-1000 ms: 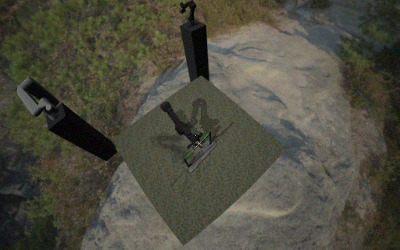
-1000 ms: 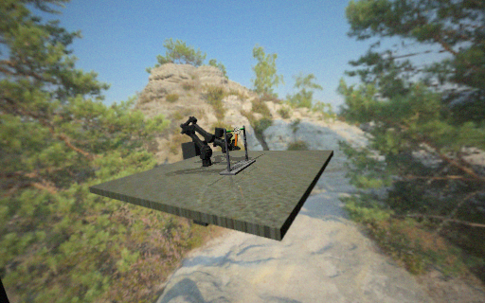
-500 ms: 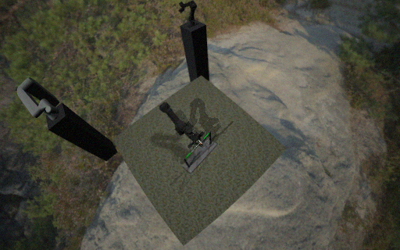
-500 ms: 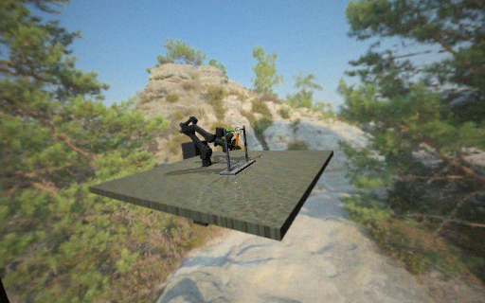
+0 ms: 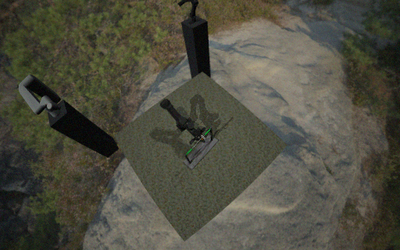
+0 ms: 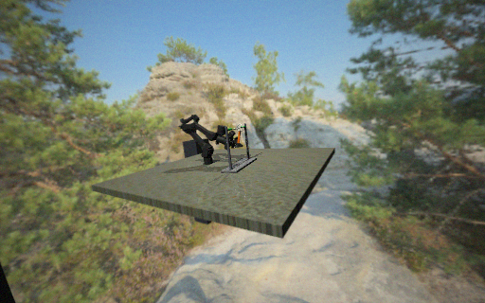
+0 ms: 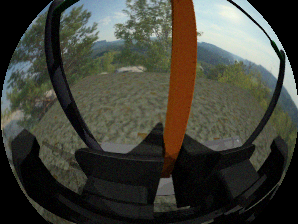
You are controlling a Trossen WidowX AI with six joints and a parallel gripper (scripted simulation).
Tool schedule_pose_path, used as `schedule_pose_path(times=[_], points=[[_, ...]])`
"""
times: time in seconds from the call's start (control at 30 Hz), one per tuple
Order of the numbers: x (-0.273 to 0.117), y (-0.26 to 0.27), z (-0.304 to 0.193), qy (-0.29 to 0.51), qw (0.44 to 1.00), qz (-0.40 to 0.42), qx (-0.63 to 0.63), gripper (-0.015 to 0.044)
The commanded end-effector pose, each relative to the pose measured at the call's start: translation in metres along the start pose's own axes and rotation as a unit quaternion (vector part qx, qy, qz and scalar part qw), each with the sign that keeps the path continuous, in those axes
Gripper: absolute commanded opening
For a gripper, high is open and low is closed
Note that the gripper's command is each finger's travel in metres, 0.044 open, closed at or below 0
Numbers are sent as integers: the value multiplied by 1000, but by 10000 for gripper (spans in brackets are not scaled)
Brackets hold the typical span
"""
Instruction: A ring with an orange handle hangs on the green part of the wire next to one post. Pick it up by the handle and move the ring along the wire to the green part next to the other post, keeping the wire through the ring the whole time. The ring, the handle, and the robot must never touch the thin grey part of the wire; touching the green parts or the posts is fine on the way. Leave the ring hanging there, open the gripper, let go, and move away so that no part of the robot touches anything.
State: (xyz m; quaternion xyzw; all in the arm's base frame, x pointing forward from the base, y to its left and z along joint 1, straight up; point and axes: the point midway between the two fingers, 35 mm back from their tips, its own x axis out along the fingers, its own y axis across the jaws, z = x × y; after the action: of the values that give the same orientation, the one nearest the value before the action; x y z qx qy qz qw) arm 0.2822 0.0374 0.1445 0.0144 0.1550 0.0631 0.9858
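Note:
The orange handle [image 6: 239, 137] [image 7: 182, 65] hangs down from the pale ring [image 5: 202, 137] [image 6: 240, 127]. My gripper [image 7: 163, 127] is shut on the handle's lower part. The ring is around the wire's middle stretch, nearer the post [image 5: 212, 135] [image 6: 246, 144] at the upper right in the top view than the other post [image 5: 188, 158] [image 6: 229, 156]. Green wire parts [image 5: 190, 151] [image 5: 208, 132] show at both ends. In the wrist view the ring is above the frame; whether it touches the grey wire is too small to tell.
The posts stand on a grey base [image 5: 201, 155] [image 6: 240, 165] on the square table top [image 5: 187, 211] [image 6: 213, 194]. The arm reaches in from one side of the wire frame. Both posts [image 7: 59, 75] [image 7: 276, 100] flank the fingers in the wrist view.

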Motion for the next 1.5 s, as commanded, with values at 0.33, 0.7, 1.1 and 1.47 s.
schedule_pose_path(times=[0.33, 0.7, 1.1, 1.47], points=[[0, 9, 0, -3, 1000, 3, -21, -150], [0, 19, 0, -5, 1000, 4, -24, -150], [0, 31, -1, -6, 1000, 5, -24, -150], [1, 37, -4, -6, 1000, 5, -24, -150]])
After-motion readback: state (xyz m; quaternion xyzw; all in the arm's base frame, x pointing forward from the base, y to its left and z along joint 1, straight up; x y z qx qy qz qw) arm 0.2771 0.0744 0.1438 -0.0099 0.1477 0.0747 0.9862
